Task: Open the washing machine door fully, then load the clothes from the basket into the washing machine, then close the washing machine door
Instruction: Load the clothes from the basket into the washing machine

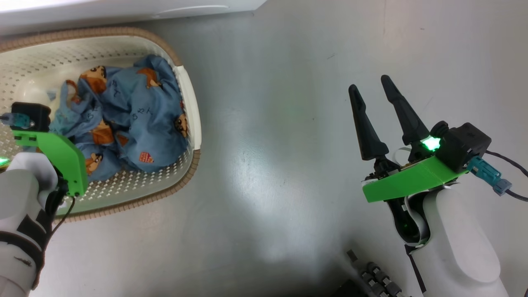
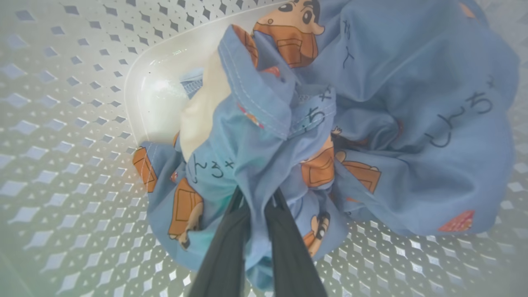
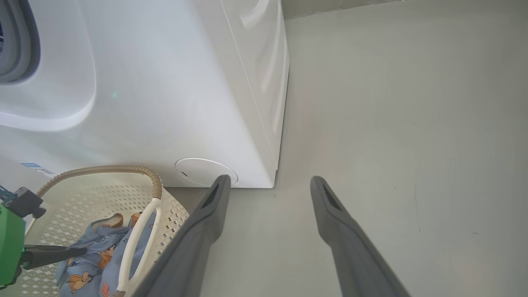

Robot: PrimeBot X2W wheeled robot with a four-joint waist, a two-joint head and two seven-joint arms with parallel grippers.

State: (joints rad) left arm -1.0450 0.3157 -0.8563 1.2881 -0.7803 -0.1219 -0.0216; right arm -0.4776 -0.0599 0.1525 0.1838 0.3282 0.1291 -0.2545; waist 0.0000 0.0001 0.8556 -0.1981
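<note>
The cream basket [image 1: 192,108] stands on the floor at the left, in front of the white washing machine [image 1: 123,10]. Inside it the light blue clothes [image 1: 132,115] lie crumpled. My left gripper [image 2: 258,199] reaches down into the basket [image 2: 62,123] and is shut on a bunched fold of the clothes [image 2: 392,103], its tips buried in the fabric. My right gripper [image 1: 375,119] hovers open over bare floor to the right, holding nothing. In the right wrist view, the right gripper [image 3: 268,181] points at the washing machine's [image 3: 165,82] lower corner. The washing machine door opening is only partly in view.
Grey glossy floor [image 1: 268,144] stretches between the basket and my right arm. The machine's grey gasket [image 3: 16,45] shows at the upper left, and a round service cover [image 3: 206,171] sits low on its front. Dark parts of my base [image 1: 367,276] lie at the bottom.
</note>
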